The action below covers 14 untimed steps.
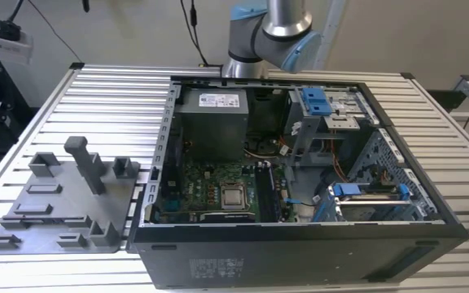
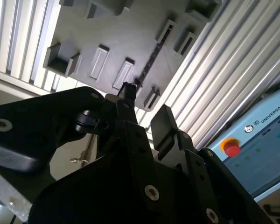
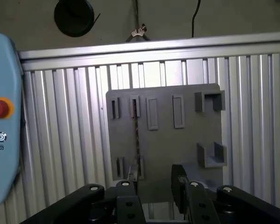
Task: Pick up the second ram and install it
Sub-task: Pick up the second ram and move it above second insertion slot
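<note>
Largest of all, a slatted metal table (image 1: pixel 104 97), bearing everything else. On the exterior view's right of it, an open computer case (image 1: pixel 300 262) laid on its side, probably so that the motherboard (image 1: pixel 210 177) faces up and can be reached from above. At the far edge, behind the case, the robot arm (image 1: pixel 271 27), rising out of the exterior view. On the exterior view's left, just beside the case, a grey fixture plate (image 1: pixel 55 207) with small slotted holders and an upright post (image 1: pixel 86 165), apparently there to keep parts at fixed, known spots. Beside the table in both wrist views, a pale blue control box (image 3: pixel 2 135) with a red button. On the plate, the second ram (image 3: pixel 136 135), a thin dark stick standing on its long edge, each end seated between a pair of slotted holders, seemingly so that both flat faces stay free for a pinch from above. Smallest, the gripper (image 3: pixel 155 176), hanging over the plate with its jaws parted fairly wide and nothing between them; one fingertip (image 3: pixel 130 179) lined up near one end of the stick, but well above it, not touching it
</note>
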{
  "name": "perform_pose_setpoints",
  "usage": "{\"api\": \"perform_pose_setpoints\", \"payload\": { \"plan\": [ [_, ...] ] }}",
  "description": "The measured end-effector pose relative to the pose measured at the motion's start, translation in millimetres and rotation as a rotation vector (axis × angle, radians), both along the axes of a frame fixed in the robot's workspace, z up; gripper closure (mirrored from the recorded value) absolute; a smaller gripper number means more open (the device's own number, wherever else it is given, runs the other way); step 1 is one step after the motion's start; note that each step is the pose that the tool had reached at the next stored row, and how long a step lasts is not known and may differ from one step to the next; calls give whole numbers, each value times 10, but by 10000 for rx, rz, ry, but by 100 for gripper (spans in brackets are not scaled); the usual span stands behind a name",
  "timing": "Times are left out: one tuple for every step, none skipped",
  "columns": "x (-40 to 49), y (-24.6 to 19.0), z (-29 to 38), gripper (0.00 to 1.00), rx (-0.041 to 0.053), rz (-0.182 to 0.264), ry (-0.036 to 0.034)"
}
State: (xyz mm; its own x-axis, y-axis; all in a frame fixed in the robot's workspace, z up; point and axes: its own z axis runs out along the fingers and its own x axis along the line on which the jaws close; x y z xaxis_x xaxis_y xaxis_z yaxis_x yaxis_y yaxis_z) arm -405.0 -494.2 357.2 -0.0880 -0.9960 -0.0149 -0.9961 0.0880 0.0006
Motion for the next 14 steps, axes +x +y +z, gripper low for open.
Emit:
{"api": "perform_pose_setpoints", "payload": {
  "plan": [
    [0,-2,-8,58,76,10,0],
    [0,-5,-18,58,134,15,-2],
    [1,-7,-30,58,147,18,5],
    [0,-7,-38,58,144,21,37],
    [0,-7,-48,58,142,31,67],
    [0,-8,-58,58,142,52,92],
    [0,-7,-69,58,143,87,116],
    [0,-7,-79,58,142,126,140],
    [0,-8,-93,58,142,156,145],
    [0,-8,-105,58,141,195,147],
    [1,-8,-117,58,142,252,145],
    [1,-8,-128,58,141,314,136],
    [1,-8,-139,58,142,374,131],
    [1,-8,-149,58,139,438,129]
  ]
}}
